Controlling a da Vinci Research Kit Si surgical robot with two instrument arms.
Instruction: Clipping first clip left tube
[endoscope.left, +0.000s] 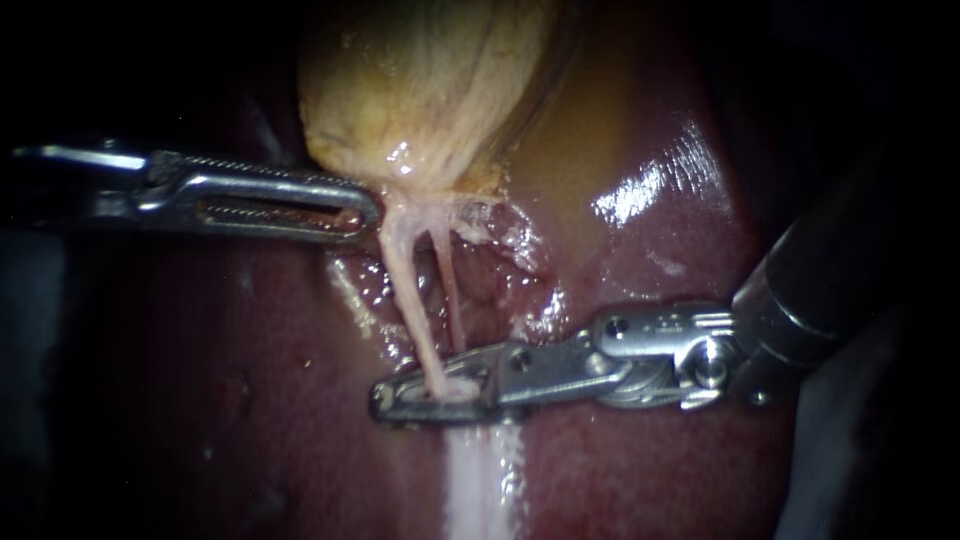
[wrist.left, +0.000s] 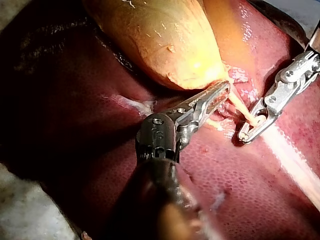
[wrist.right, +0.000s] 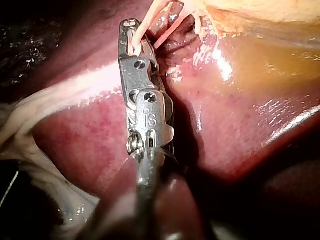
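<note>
left tube (endoscope.left: 407, 300) looks thin, soft, slick, easy to tear, strung from gallbladder (endoscope.left: 430, 90) to liver (endoscope.left: 650, 460). right instrument (endoscope.left: 395, 400) jaws pinch its low end, the best hold; left instrument (endoscope.left: 360, 208) jaws closed on the gallbladder's neck

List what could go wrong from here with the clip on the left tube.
1. The right instrument, placed around the left tube, sits close to the right tube and might catch it too.
2. The left tube looks stretched from the gallbladder; a tug could tear it.
3. The left instrument holds the gallbladder's neck; if it slips, both tubes may shift.
</note>
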